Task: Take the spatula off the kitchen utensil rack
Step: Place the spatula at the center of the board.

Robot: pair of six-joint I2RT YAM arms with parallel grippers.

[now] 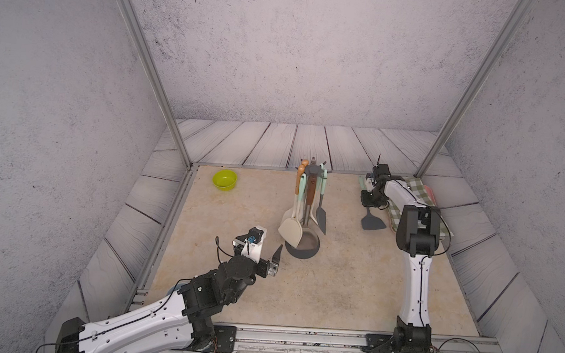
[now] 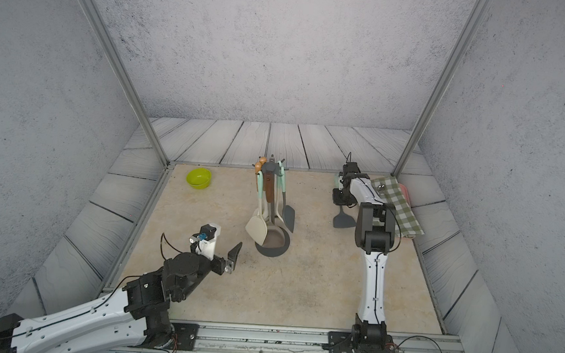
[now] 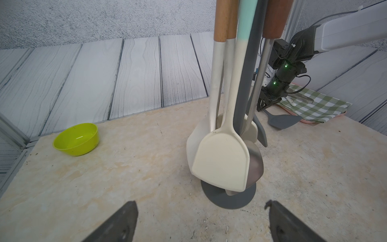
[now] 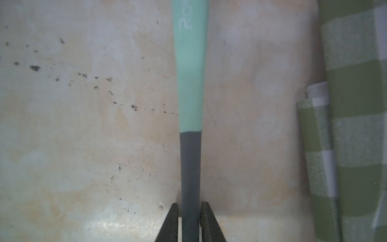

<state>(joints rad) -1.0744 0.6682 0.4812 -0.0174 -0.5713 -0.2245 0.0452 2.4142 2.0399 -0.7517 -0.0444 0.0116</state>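
Two grippers at the close of a removal. The spatula (dark grey blade, mint handle) lies flat on the tabletop. It is well apart from the kitchen utensil rack and just beside the green checked cloth. Judged from this, the removal itself is done and only a clean release is left.

The right gripper sits low over the handle's grey neck. Its fingers are narrowly parted on either side, with a sliver of table showing beside one. The left gripper hangs spread wide and empty, near the rack's round base and facing the cream turners.

Hazards:
- **Snagged handle.** With so slim a gap, a lift or sideways retreat of the right gripper may catch the handle and drag or flip the spatula, perhaps against the cloth's edge.
- **Bumped rack.** A forward drift of the left gripper may nudge the rack's base, setting the hung utensils swinging or tipping the stand.
- **Wrong target.** A second grey turner (also mint-handled) hangs on the rack and could be mistaken for the target.
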